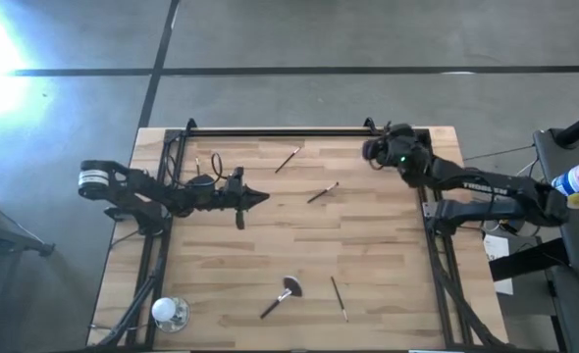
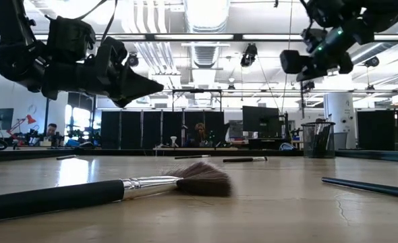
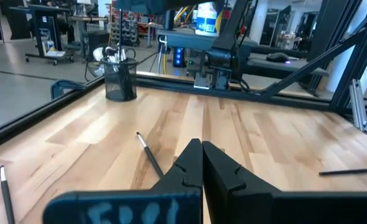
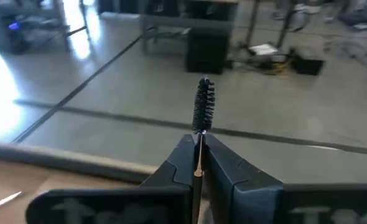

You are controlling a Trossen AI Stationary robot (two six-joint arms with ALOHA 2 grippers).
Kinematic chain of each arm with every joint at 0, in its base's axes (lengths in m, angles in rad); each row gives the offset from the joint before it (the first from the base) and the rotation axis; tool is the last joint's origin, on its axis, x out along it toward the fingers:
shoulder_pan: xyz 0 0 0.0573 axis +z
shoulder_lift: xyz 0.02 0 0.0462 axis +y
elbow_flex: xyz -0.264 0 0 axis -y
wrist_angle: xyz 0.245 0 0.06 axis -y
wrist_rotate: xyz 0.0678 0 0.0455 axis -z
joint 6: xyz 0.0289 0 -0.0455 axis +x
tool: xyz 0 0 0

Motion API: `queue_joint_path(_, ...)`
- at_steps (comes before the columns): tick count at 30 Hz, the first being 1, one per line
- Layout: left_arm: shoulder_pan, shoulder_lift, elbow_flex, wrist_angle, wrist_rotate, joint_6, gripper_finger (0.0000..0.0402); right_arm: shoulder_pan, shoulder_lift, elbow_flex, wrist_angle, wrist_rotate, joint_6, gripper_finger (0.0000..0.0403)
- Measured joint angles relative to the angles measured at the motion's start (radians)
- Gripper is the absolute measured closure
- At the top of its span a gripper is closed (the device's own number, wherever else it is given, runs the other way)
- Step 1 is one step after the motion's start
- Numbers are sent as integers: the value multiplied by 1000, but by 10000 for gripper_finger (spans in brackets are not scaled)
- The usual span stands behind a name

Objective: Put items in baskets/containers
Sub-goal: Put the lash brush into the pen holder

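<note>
My right gripper (image 4: 198, 163) has a slim spoolie brush (image 4: 203, 103) pinched between its fingers, the thin handle running up through the narrow gap and the dark spiral bristles standing clear above the fingertips. The lower handle is hidden behind the fingers, so I cannot tell how long it is. From above, that gripper (image 1: 376, 149) sits over the table's far right corner, right where the dark cup would be; the arm covers it there. I can pick out the cup (image 3: 120, 78) in the left wrist view, a dark mesh cylinder at the far edge with brush ends poking out of it, and again in the low view (image 2: 318, 139).

On the table (image 1: 388, 255) I see a fan brush (image 1: 281, 295) near the front edge, with a thin dark brush (image 1: 339, 297) just beside it. Two more brushes lie further back: one mid-table (image 1: 322, 193), one near the far rail (image 1: 288, 159).

My left gripper (image 1: 260, 198) hangs over the left-centre of the table, fingers pressed together and holding nothing. Small brushes by the left arm are too small to make out. A clear glass object (image 1: 170, 313) sits at the front left corner.
</note>
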Motion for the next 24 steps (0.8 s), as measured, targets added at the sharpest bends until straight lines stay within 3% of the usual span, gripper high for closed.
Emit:
queue_joint_path(5,0,0,0,-3,0,6,401,-126,-20,-2,0,-10,-24,390)
queue_joint_path(11,0,0,0,-8,0,6,401,-227,41,-25,-1,-126,72,390)
queue_joint_path(17,0,0,0,-24,0,6,401,-273,126,-37,-7,-221,195,390)
queue_joint_path(24,0,0,0,-31,0,5,401,-276,180,-31,-10,-239,250,390)
